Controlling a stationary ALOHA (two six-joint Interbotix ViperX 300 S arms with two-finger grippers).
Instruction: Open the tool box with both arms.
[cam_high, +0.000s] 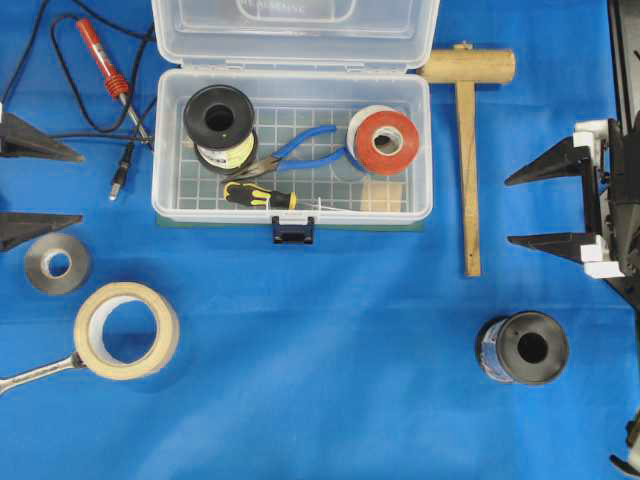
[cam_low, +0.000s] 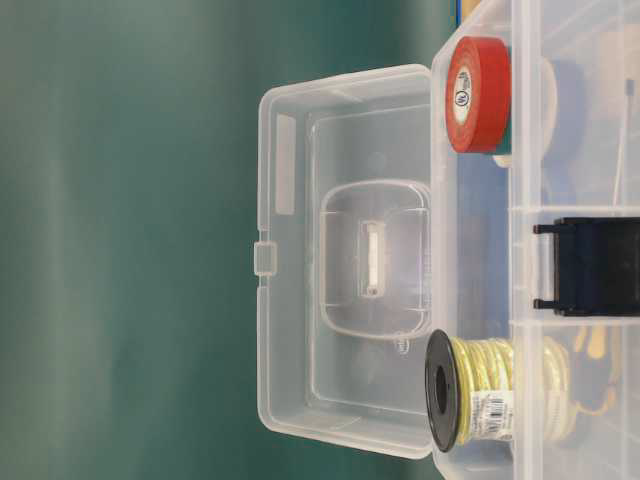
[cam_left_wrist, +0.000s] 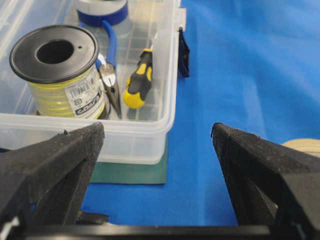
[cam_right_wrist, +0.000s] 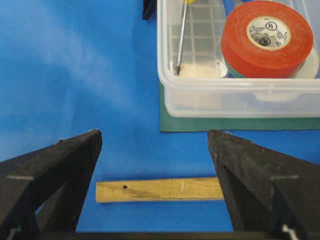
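The tool box (cam_high: 428, 150) is a clear plastic case at the top middle of the overhead view. Its lid (cam_high: 295, 30) is swung back and it stands open, with the dark blue latch (cam_high: 293, 231) hanging at the front wall. Inside lie a yellow wire spool (cam_high: 220, 125), blue pliers (cam_high: 300, 150), a screwdriver (cam_high: 258, 195) and red tape (cam_high: 388, 140). My left gripper (cam_high: 80, 187) is open and empty, left of the box and apart from it (cam_left_wrist: 157, 127). My right gripper (cam_high: 508, 211) is open and empty to the right, beside the mallet handle (cam_right_wrist: 154, 133). The table-level view shows the raised lid (cam_low: 345, 260).
A wooden mallet (cam_high: 468, 150) lies between the box and my right gripper. A soldering iron (cam_high: 105, 65) with its cable lies at the top left. A grey tape roll (cam_high: 56, 264), a masking tape roll (cam_high: 127, 330) and a wrench (cam_high: 35, 373) lie front left. A black spool (cam_high: 525, 348) stands front right.
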